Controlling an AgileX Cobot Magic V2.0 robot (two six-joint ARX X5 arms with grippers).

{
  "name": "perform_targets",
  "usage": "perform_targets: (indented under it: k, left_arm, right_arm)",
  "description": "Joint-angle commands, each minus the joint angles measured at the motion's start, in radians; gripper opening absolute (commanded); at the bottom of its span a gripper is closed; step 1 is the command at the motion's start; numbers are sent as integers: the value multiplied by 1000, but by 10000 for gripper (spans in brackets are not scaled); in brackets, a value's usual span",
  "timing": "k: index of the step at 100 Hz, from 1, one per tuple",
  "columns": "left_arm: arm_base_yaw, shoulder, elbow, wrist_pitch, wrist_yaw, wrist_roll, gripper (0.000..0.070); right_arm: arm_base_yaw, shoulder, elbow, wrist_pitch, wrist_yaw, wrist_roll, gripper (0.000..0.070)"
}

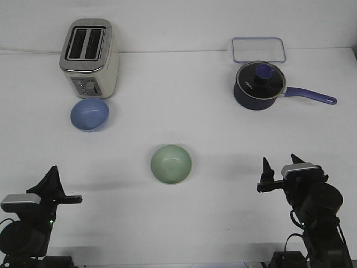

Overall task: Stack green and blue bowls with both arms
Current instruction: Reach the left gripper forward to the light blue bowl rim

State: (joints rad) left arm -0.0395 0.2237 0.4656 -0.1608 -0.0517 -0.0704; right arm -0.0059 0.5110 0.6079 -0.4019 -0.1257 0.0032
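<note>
Centrally green bowl [171, 163], between both grippers, untouched

Only one marking shows. The dark saucepan [255, 92] in the upper right of the frame carries a short line of pale lettering on the left part of its lid, near the rim, but the letters are too small and blurred to read. The toaster [89, 57] in the upper left has a control panel low on its front face with small buttons; any signs on them cannot be made out.
</note>
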Motion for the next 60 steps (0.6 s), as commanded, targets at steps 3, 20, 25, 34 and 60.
perform_targets:
  k: [3, 20, 25, 34, 60]
  left_arm:
    - [1, 110, 140, -107, 0, -13, 11]
    - [1, 337, 384, -306, 0, -8, 11]
    - [1, 395, 441, -351, 0, 4, 11]
    - [1, 496, 527, -433, 0, 10, 11]
    - [0, 687, 609, -574, 0, 37, 11]
  right_arm:
    - [1, 0, 3, 13, 3, -8, 556]
    - [1, 0, 3, 13, 3, -8, 556]
    - [1, 0, 3, 13, 3, -8, 556]
    - [1, 0, 3, 13, 3, -8, 556]
    - [1, 0, 3, 13, 3, -8, 556]
